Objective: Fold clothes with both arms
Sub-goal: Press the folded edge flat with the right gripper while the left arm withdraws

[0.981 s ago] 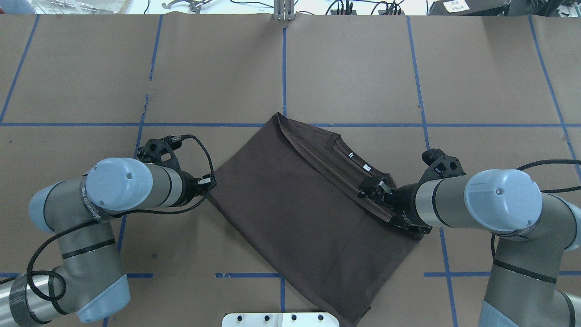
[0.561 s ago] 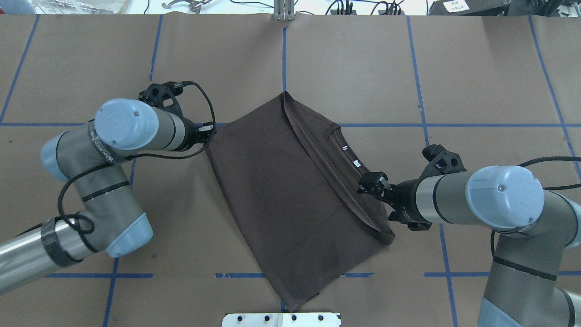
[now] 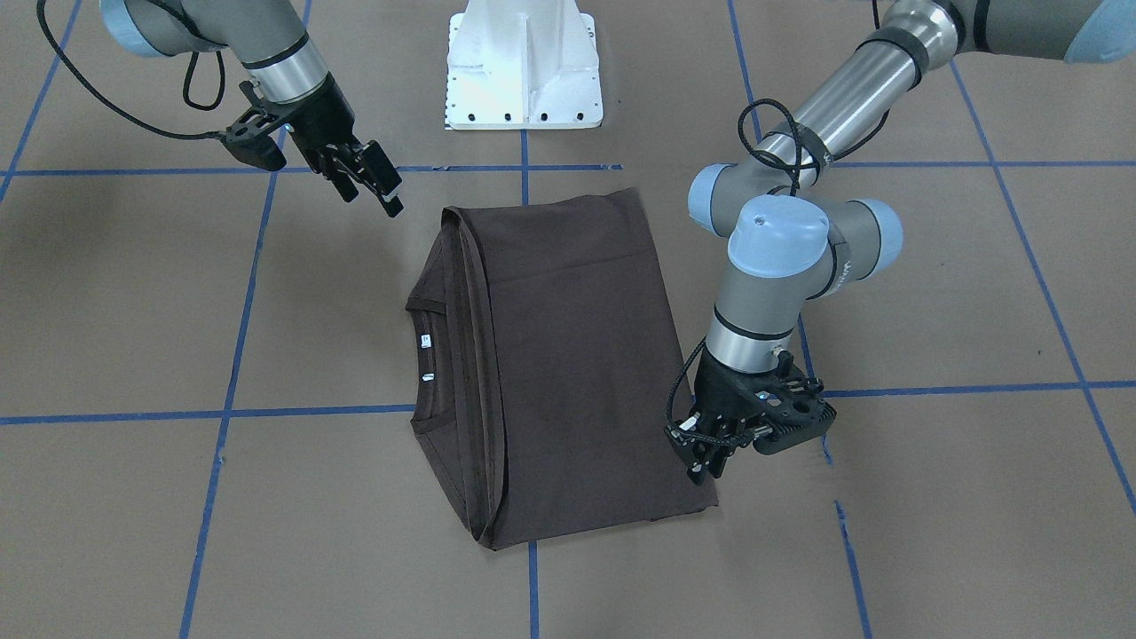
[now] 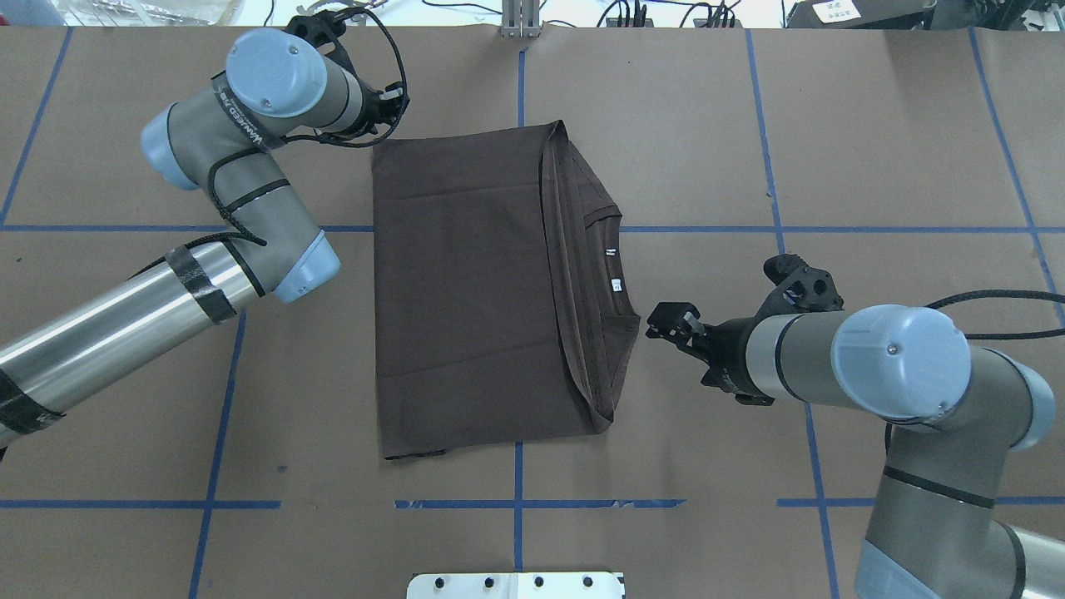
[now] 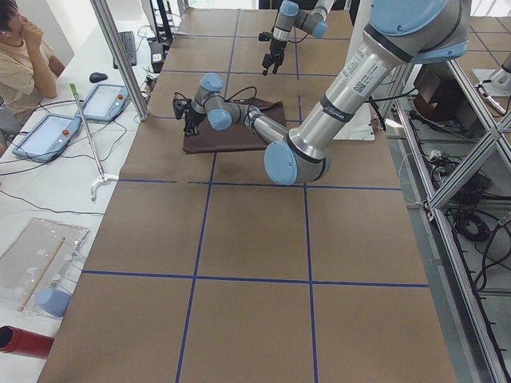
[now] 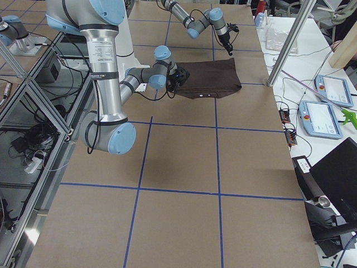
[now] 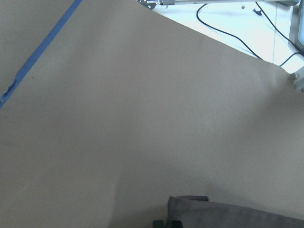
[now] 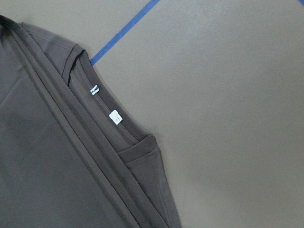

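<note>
The dark brown T-shirt [image 4: 466, 291] lies folded and flat mid-table, squared to the tape grid. Its collar and white labels [image 4: 614, 284] face my right side. My left gripper [image 3: 706, 466] stands over the shirt's far-left corner. In the left wrist view its fingertips [image 7: 164, 223] sit close together at the edge of the cloth [image 7: 237, 216], and it is just opening above that corner. My right gripper [image 4: 666, 320] hovers open just off the collar edge, touching nothing. The right wrist view shows the collar and labels [image 8: 115, 117].
Brown paper with blue tape lines [image 4: 520, 125] covers the table. The white pedestal base [image 3: 524, 71] stands at the robot's edge. Cables [image 4: 666, 12] run along the far edge. A seated person [image 5: 20, 56] and tablets [image 5: 104, 100] are beside the table.
My left arm swept far forward with the shirt's corner, turning the shirt from a diagonal to square with the grid. My right gripper barely moved as the collar edge turned away from it.
</note>
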`<move>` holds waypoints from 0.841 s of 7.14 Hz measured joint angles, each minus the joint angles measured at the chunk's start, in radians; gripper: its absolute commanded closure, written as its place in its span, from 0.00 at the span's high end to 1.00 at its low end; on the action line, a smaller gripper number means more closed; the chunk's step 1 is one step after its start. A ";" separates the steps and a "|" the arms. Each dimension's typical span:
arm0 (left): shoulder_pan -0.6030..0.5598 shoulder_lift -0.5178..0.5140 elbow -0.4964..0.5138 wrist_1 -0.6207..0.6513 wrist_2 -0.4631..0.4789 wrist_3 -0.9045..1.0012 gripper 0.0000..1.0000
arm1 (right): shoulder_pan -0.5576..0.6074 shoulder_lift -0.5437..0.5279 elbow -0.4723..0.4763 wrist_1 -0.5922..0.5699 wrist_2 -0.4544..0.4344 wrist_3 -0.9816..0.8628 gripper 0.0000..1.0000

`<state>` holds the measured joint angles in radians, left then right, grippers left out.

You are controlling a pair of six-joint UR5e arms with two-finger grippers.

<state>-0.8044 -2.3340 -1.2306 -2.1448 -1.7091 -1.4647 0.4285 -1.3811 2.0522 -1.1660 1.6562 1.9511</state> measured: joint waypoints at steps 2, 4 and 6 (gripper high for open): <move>-0.002 0.085 -0.148 0.002 -0.050 -0.014 0.68 | -0.041 0.130 -0.114 -0.059 -0.043 -0.044 1.00; 0.005 0.169 -0.267 0.005 -0.065 -0.020 0.68 | -0.089 0.259 -0.214 -0.172 -0.049 -0.193 1.00; 0.016 0.183 -0.283 0.005 -0.066 -0.031 0.68 | -0.110 0.301 -0.240 -0.302 -0.039 -0.443 1.00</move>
<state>-0.7887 -2.1507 -1.5139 -2.1400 -1.7748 -1.4961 0.3185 -1.0803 1.8124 -1.4676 1.6169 1.5085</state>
